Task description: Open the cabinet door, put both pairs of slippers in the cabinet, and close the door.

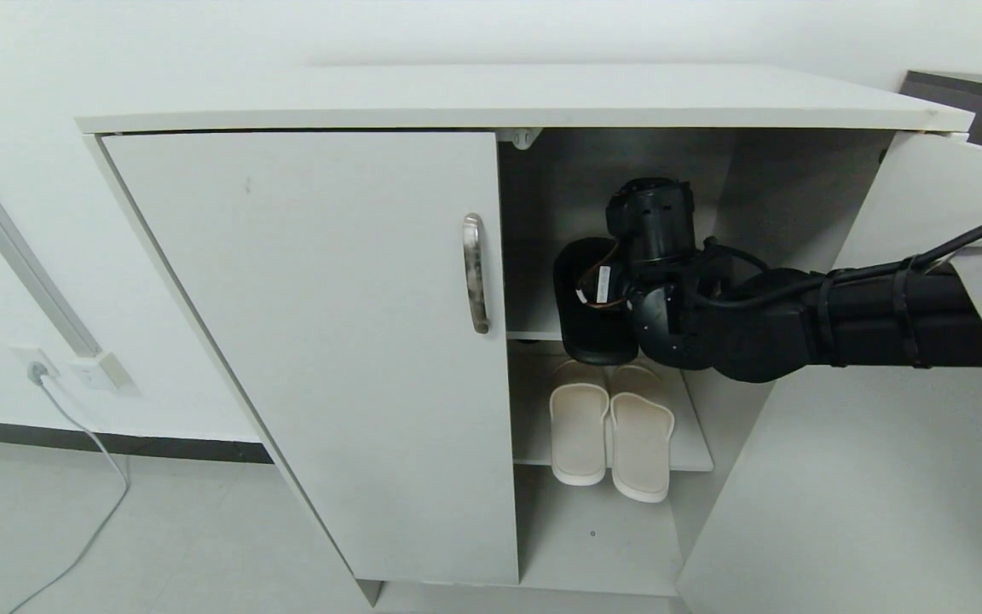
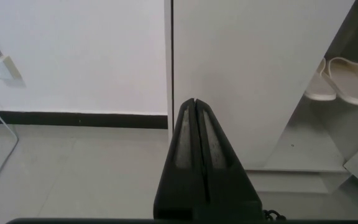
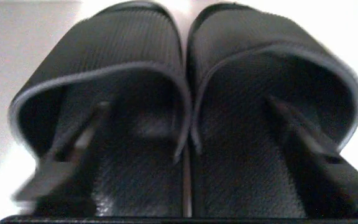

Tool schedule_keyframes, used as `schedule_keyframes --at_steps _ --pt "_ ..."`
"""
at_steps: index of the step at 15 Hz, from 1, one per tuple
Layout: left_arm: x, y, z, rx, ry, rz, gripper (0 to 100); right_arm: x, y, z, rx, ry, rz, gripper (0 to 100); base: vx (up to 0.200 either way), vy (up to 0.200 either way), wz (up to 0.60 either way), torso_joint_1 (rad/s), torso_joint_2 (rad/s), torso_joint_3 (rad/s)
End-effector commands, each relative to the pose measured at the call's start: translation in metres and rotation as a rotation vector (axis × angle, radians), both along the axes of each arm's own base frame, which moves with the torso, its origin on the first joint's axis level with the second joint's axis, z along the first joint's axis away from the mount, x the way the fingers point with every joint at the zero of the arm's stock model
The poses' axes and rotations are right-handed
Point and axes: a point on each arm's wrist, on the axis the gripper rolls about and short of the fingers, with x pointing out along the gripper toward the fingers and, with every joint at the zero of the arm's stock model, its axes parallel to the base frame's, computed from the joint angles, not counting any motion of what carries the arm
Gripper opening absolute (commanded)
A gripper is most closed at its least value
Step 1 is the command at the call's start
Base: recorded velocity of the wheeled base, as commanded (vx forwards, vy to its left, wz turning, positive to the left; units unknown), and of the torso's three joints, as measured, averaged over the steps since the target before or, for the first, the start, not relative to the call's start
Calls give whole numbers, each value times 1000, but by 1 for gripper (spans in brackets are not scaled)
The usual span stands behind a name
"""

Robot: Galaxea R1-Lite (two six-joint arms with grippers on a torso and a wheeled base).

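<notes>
step in hand: stowing the second pair, with the right door (image 1: 926, 205) already open. releasing black slippers (image 1: 585, 337) with right hand (image 3: 185, 118), one finger inside each strap, soles resting at the front edge of the upper shelf (image 1: 534, 328). white slippers (image 1: 610, 431) already lying flat at the front edge of the middle shelf. left hand (image 2: 194, 109): fully closed, empty, outside the cabinet. next, probably: withdraw, close door.

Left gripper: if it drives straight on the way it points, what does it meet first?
The closed door, near its outer edge: the shut left gripper aims straight at it. How far off it stands is unclear.
</notes>
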Motion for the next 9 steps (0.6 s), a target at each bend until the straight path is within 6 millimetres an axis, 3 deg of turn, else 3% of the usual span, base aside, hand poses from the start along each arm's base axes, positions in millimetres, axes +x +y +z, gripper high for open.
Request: schedule_keyframes --at_steps 1,5,9 --pt "0 0 0 -1 1 0 0 -11 -2 6 3 -3 10 100 0 0 0 0 0 0" --pt "0 0 0 -1 1 0 0 -54 -6 17 -9 -1 42 100 0 0 0 0 0 0" --pt "0 0 0 -1 1 0 0 -109 -17 25 -15 -1 101 100 0 0 0 0 0 0"
